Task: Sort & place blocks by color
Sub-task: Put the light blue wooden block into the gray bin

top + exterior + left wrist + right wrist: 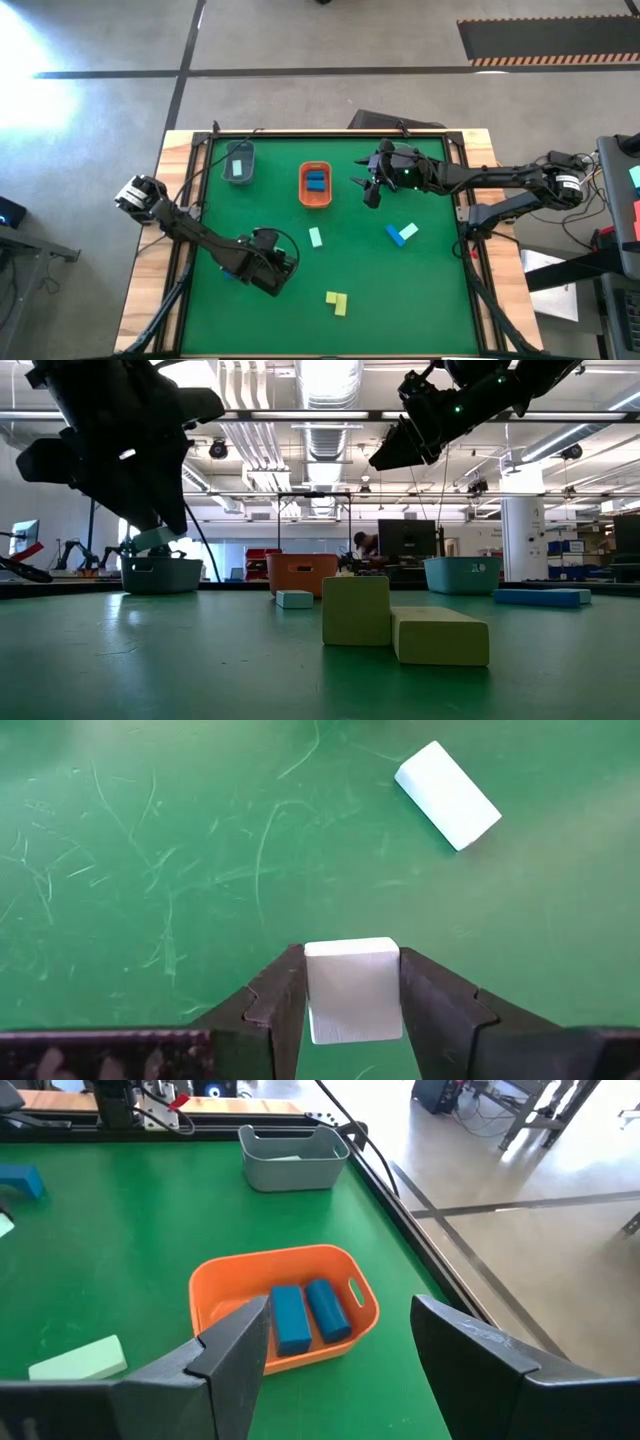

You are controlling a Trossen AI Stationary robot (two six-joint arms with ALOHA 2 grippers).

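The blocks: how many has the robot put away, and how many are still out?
Done: two blue blocks lie in the orange tray, and the grey tray holds something pale. In hand: the left pincer grips a mint block above the mat. Left: another mint block, two yellow blocks and a blue and a mint block touching, plus another blue block partly hidden under the left arm. The right pincer is open to the right of the orange tray.

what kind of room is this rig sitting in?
Looks like a large robotics lab or open workshop. The low view shows an exposed ceiling with ducts and strip lights, a monitor on a bench behind the green table, and the high view shows a bare concrete floor.
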